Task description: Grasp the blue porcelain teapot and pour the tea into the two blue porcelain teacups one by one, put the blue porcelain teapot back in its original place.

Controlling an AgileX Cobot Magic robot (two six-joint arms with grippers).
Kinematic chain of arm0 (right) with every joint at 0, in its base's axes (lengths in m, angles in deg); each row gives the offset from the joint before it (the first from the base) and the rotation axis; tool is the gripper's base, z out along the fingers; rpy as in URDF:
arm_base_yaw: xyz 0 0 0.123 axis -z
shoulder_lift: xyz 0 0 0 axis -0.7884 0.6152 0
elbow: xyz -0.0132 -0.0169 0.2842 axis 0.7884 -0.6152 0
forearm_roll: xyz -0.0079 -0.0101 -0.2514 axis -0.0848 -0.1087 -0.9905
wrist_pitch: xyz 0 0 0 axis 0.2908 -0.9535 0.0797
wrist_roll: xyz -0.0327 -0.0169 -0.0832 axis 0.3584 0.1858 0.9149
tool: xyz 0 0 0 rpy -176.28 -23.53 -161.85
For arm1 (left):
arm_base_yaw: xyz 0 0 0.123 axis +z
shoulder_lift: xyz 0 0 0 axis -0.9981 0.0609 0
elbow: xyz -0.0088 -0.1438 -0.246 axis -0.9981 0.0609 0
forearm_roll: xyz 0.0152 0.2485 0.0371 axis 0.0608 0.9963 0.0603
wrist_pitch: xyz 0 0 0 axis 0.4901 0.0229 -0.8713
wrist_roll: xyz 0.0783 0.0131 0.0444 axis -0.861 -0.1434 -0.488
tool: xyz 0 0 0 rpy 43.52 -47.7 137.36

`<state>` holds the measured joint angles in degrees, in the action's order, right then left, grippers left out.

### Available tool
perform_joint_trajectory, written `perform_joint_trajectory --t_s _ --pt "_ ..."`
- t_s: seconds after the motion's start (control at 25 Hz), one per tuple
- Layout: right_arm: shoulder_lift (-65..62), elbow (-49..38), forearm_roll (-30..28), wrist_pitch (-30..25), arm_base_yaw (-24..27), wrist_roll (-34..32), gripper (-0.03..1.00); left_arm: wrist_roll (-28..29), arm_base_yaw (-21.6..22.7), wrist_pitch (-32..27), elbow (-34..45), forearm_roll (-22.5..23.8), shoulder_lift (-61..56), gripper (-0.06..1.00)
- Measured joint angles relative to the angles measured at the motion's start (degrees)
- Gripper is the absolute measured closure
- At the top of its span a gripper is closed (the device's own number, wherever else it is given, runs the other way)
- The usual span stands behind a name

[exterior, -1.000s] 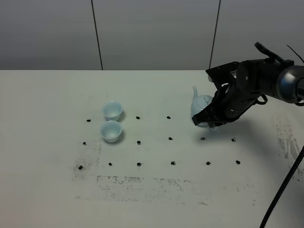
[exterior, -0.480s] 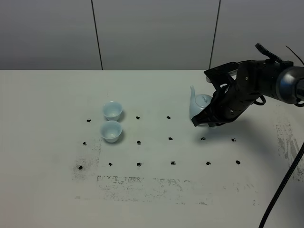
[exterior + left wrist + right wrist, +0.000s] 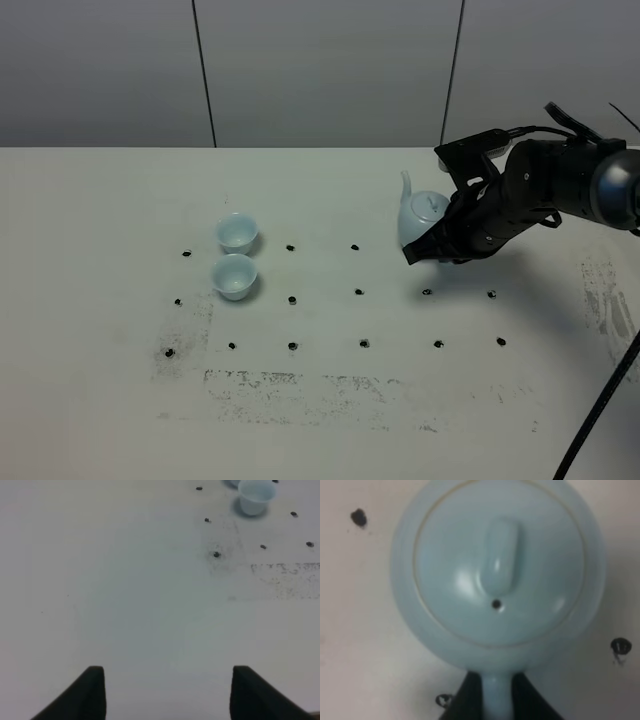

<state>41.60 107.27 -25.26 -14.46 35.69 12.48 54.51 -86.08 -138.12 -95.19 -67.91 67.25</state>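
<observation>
The right claw (image 3: 436, 248) is pinching the loop handle (image 3: 496, 687) of the pale sky-blue, round-bodied porcelain teapot (image 3: 420, 215). In the right wrist view its two dark fingers are pressing on either side of that handle, just behind the body. The teapot is sitting on the right side of the white tabletop (image 3: 100, 300), upright, with its thin curved spout (image 3: 406, 185) pointing away from the arm. I cannot tell whether its base is resting on the tabletop or hanging just above it.

The step in hand seems to be carrying the teapot over to pour. Doing this well is likely calling for a firm, centred hold on the narrow glazed handle, which could be slipping or twisting. The body should be staying level on the way across, and the spout should be brought above one cup's mouth before any tilting.

The two small pale-blue handleless porcelain teacups, the far cup (image 3: 238, 232) and the near cup (image 3: 235, 276), are standing just beside each other, well apart from the teapot, on the left. Both are upright, and their pale bowls are looking empty. The teapot's knobbed lid (image 3: 501, 562) is sitting in place, so its contents are hidden.

The left claw (image 3: 165, 692) is hanging spread over bare tabletop, gripping nothing.
</observation>
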Motion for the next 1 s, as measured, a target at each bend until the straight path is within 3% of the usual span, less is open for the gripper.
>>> perform_joint_trajectory --t_s 0.2,0.44,0.68,1.0 --pt "-2.93 4.01 -1.05 -2.44 -2.77 3.44 0.93 0.00 0.00 0.00 0.00 0.00 0.00 0.43" --pt "1.51 18.40 -1.26 -9.99 -6.83 13.44 0.93 0.00 0.00 0.00 0.00 0.00 0.00 0.43" --pt "9.95 31.29 -5.10 -14.74 -10.25 16.96 0.93 0.00 0.00 0.00 0.00 0.00 0.00 0.43" --pt "13.41 33.61 -12.41 -15.75 -14.28 18.94 0.93 0.02 0.00 0.00 0.00 0.00 0.00 0.43"
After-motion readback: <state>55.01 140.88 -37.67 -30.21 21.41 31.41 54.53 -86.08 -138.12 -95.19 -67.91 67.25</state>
